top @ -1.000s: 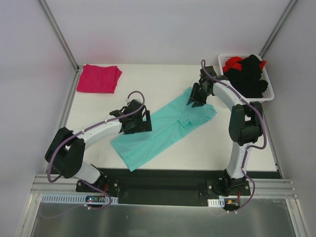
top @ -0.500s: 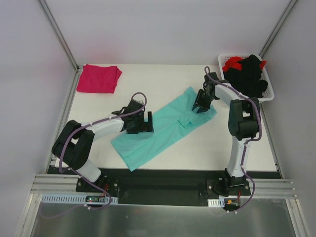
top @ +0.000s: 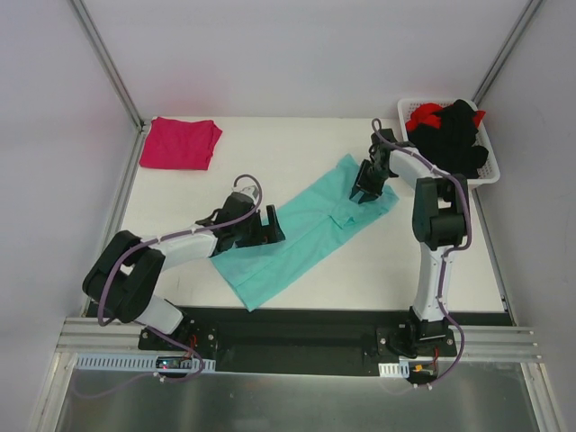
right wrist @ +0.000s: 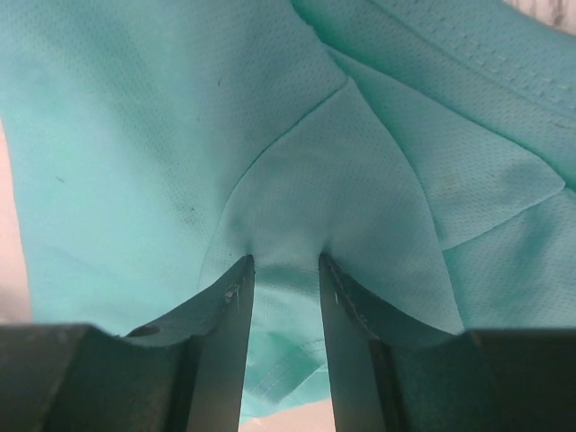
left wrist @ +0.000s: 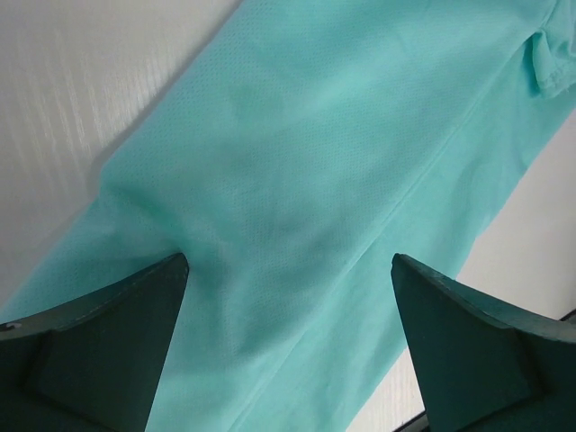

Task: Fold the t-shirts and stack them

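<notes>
Position of the teal t-shirt (top: 306, 229): spread flat as a long strip, diagonal on the white table (top: 297, 144), near-left end toward the arm bases, far-right end toward the basket (top: 468, 180). Small folded flap visible on the strip close to its far-right end. State of the left gripper (top: 269, 225): jaws fully apart, nothing between them, lowered over the left edge of the strip just short of its middle. In the left wrist view, left gripper (left wrist: 290, 261) straddling smooth teal t-shirt (left wrist: 297, 180) cloth, one finger on each side of the frame, bare table at upper left; contact between fingertips and cloth not determinable. State of the right gripper (top: 364, 191): set on the far-right end of the strip, jaws narrowed and still apart, tips down on the cloth, nothing clamped. In the right wrist view, right gripper (right wrist: 285, 263) with teal t-shirt (right wrist: 135, 135) fabric lying flat under the open gap between the two fingers, creases radiating from the tips, hem stitching visible at upper right. Location of the magenta t-shirt (top: 182, 142): folded, far-left corner of the table, well apart from both arms. Contents of the basket, far-right corner: black garment (top: 454, 135) heaped over red garment (top: 425, 114).
</notes>
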You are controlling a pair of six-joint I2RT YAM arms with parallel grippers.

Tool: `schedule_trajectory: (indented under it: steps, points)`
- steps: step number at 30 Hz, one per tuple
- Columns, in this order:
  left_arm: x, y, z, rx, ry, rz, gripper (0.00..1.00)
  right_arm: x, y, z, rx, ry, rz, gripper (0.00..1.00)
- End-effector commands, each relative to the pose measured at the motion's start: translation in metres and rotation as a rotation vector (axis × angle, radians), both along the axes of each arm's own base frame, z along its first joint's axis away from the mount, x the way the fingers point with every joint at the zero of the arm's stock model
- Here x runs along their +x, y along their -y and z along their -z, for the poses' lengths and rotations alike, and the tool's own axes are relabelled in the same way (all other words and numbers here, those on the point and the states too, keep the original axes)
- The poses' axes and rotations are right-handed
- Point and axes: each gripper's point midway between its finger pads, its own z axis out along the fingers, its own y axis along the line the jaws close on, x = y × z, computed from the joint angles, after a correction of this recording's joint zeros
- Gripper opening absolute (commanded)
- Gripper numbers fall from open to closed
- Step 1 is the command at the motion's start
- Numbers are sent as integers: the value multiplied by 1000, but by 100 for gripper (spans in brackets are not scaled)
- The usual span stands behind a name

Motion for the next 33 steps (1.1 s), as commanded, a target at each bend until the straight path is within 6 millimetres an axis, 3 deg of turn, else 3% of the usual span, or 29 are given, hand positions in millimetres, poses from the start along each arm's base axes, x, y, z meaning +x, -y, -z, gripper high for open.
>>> schedule_trajectory:
  steps: [1,6,12,18,33]
  points:
    - [-56,-27,34,57,-180,-27,99,12,6,-4,-27,9,4,38]
    - [-75,-31,28,80,-182,-40,99,23,1,-1,-10,-4,-14,38]
    - [-85,-20,17,66,-163,-44,98,36,-13,-11,19,19,-41,39]
    - [-89,15,7,68,-157,16,98,44,-25,-11,46,19,-59,39]
    - [-108,91,3,79,-168,139,97,45,-62,-1,75,7,-124,39]
